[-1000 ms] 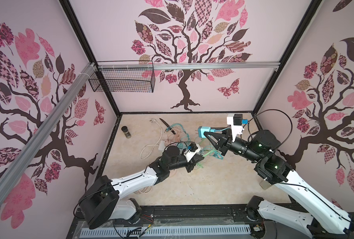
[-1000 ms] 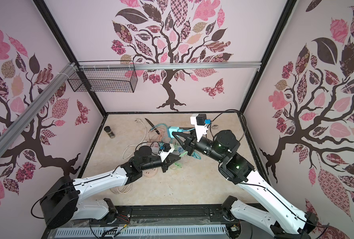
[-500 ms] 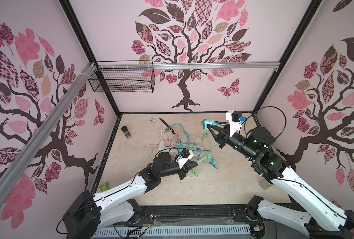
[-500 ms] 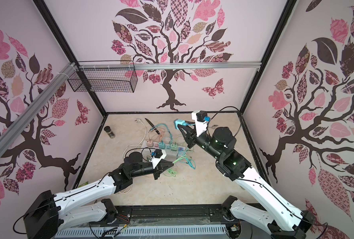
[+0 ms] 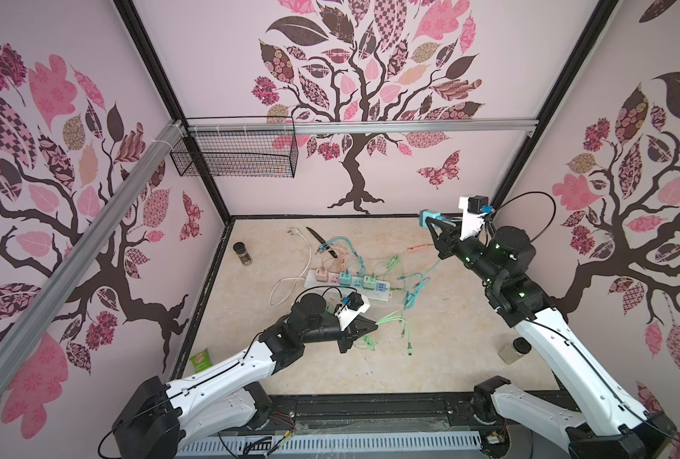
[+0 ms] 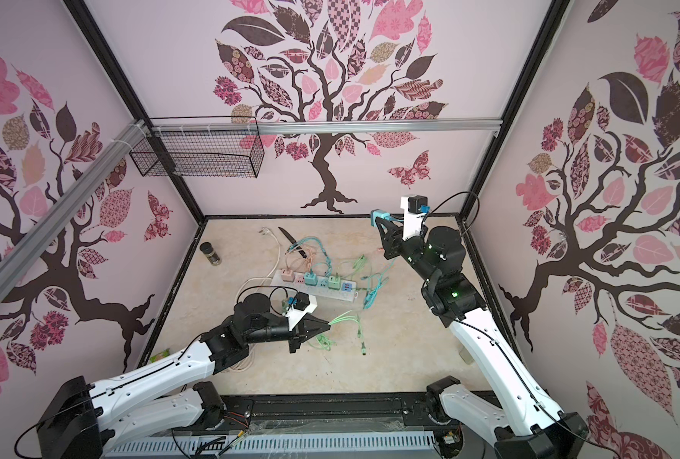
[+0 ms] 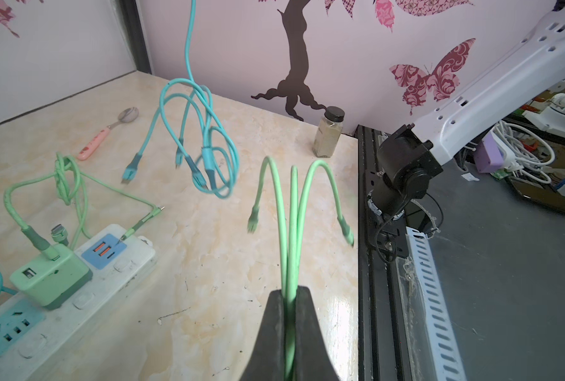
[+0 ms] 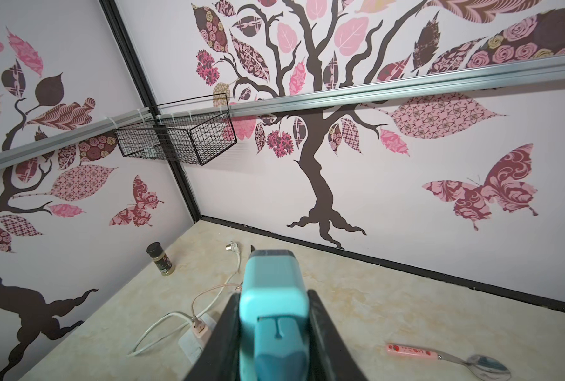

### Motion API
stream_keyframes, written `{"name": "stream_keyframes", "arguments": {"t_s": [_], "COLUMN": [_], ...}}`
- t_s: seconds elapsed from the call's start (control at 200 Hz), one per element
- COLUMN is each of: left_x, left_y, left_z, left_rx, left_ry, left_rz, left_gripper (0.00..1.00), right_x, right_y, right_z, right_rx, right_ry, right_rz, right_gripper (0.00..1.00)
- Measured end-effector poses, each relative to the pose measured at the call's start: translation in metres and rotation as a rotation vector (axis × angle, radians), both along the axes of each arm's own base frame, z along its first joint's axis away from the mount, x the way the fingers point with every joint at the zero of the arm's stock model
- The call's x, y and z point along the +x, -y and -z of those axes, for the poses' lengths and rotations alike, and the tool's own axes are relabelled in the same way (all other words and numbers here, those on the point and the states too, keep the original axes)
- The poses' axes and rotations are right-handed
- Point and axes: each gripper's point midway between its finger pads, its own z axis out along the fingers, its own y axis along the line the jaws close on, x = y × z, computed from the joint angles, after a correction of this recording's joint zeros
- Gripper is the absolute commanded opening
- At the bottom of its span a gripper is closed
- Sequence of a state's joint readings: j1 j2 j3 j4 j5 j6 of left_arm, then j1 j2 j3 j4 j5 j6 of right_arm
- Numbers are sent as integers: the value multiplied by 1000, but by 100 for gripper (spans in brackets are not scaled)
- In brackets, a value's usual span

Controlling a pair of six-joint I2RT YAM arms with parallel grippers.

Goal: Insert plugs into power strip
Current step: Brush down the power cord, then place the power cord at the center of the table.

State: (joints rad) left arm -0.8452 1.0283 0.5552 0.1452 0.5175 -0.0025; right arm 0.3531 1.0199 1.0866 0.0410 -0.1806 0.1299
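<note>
Right gripper (image 5: 433, 227) clamps teal plug (image 8: 273, 287), held high, likely freeing its cable from the tangle. Left gripper (image 7: 289, 295) pinches mint cable (image 7: 294, 204) aside, probably clearing the power strip (image 5: 372, 297).

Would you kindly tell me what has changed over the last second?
The left gripper, shut on the mint green cable, drew back from the power strip, away from the back wall. The right gripper carried the teal adapter toward that wall. Both grips held; the strip and its three seated adapters stayed put.
</note>
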Motion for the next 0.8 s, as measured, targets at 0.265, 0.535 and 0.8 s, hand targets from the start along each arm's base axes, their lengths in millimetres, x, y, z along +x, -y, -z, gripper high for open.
{"name": "stream_keyframes", "arguments": {"t_s": [0.265, 0.535, 0.8], "left_x": [28, 60, 76], "left_y": [1, 17, 16], "left_z": [35, 74, 91], "left_rx": [116, 252, 299], "left_ry": [-30, -74, -89], "left_rz": [-120, -184, -258], "left_gripper": [0, 0, 5], "right_x": [-2, -13, -36], "right_y": [-3, 2, 7], "right_z": [8, 10, 24], "right_rx": [-32, -61, -46], "right_ry": [-19, -29, -45], "right_rz": [-22, -20, -35], "right_gripper": [9, 9, 9]}}
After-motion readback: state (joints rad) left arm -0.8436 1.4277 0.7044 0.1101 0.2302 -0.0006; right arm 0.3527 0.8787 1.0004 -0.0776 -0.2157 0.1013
